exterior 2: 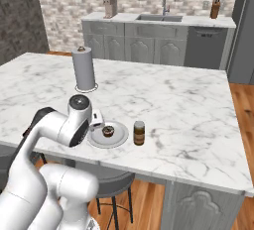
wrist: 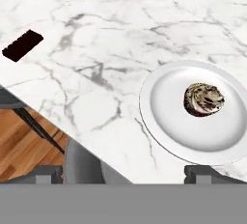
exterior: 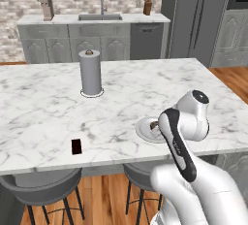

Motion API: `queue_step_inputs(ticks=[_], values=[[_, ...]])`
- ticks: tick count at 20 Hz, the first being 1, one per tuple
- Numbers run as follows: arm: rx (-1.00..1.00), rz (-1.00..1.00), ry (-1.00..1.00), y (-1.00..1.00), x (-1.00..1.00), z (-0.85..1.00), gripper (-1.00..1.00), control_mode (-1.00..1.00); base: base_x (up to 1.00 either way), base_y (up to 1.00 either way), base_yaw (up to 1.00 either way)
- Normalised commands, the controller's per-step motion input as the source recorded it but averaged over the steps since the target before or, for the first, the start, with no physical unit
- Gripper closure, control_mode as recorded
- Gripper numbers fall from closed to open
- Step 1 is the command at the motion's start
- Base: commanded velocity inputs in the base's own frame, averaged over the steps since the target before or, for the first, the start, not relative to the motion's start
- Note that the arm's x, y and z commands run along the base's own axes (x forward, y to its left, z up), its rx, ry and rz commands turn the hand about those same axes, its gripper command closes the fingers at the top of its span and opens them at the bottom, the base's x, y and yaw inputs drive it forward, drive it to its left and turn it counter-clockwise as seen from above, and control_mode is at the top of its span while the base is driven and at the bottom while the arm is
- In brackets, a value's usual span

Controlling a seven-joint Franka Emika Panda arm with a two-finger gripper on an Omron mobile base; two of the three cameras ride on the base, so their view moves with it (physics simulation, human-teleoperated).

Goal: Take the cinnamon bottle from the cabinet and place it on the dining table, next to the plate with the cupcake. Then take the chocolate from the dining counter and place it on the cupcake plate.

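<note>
The white plate (wrist: 164, 107) holds the cupcake (wrist: 204, 99) near the marble dining table's front edge. In the right base view the cinnamon bottle (exterior 2: 139, 133), brown with a grey cap, stands upright just right of the plate (exterior 2: 119, 137). The chocolate (wrist: 22, 45), a dark flat bar, lies on the table well left of the plate, also seen as the chocolate (exterior: 76, 146) in the left base view. My gripper (wrist: 123, 174) hovers above the table's front edge, between chocolate and plate. It is open, its fingertips (wrist: 46, 174) wide apart with nothing between them.
A grey paper towel roll (exterior: 90, 72) stands upright further back on the table (exterior: 38, 107). Grey stools (exterior: 43, 185) sit under the front edge over wooden floor. A back counter with a sink (exterior: 100, 17) lines the far wall.
</note>
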Motion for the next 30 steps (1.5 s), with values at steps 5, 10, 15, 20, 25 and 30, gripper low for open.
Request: queue_step_inputs(ticks=[5,10,15,20,25,30], values=[[0.0,-0.08,0.25,0.67,0.2,0.05,-1.0,-1.0,0.0,0.0,0.0],[0.0,-0.1,0.14,0.74,0.26,-0.03,-1.0,-1.0,0.0,0.0,0.0],[0.0,-0.18,0.03,0.71,0.31,-0.03,-1.0,-1.0,0.0,0.0,0.0],[-0.05,-0.18,-0.03,0.71,0.29,-0.09,-1.0,-1.0,0.0,0.0,0.0],[-0.04,-0.32,-0.01,0.64,0.19,-0.25,-1.0,-1.0,0.0,0.0,0.0],[0.01,-0.26,0.07,0.57,0.12,-0.1,-1.0,-1.0,0.0,0.0,0.0]])
